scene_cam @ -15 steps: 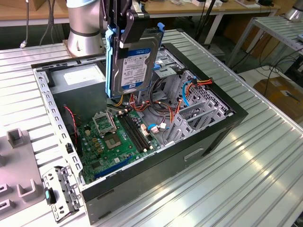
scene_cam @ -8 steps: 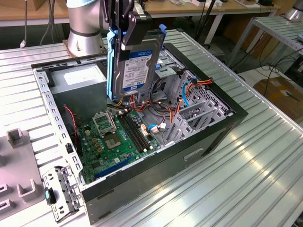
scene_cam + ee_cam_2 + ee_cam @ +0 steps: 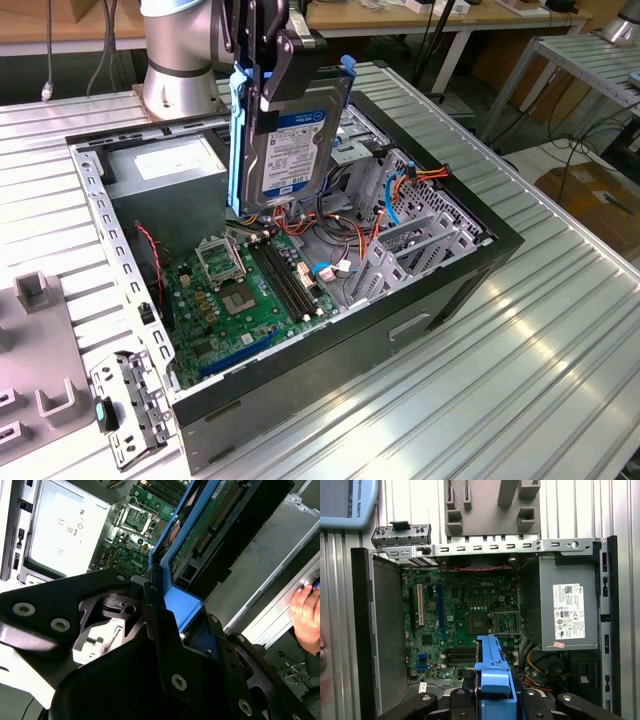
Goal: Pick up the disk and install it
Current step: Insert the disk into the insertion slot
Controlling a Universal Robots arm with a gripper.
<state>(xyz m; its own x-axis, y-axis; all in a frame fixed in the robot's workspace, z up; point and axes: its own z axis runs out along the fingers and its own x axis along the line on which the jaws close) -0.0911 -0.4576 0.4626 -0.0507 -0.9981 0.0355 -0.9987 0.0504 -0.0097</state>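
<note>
Lab bench setting: ribbed metal table [image 3: 520, 390] w/ an open PC case [image 3: 330, 345] lying flat on it, more benches far behind.

The disk [image 3: 290, 150] is off the table and up in the air, held roughly upright w/ its label facing the camera in the exterior view. It hangs over the far part of the case interior. Its blue side rails [image 3: 492, 680] frame it, and its lower edge is just above the motherboard [image 3: 250, 290] and cables [image 3: 350, 230], not touching them as far as I can tell. The gripper [image 3: 275, 75] is closed on the disk's upper end, fingers clamped across it, nothing else in its hold.

Around it:
- PSU [image 3: 165, 170], grey box w/ white label, sits in the case's far corner on the exterior view's left, beside the disk.
- Metal drive cage [image 3: 420, 235] is on the exterior view's right, prob. the bay for the disk, though that's hard to confirm from here.
- A loose bracket [image 3: 125, 400] w/ a latch lies on the table near the case's near-left corner.
- A person's hand [image 3: 305, 612] rests at the table edge in the second wrist view, well apart from the disk.

Progress, my read: pick-up is done. Install isn't, as the disk is in no slot and not seated.
</note>
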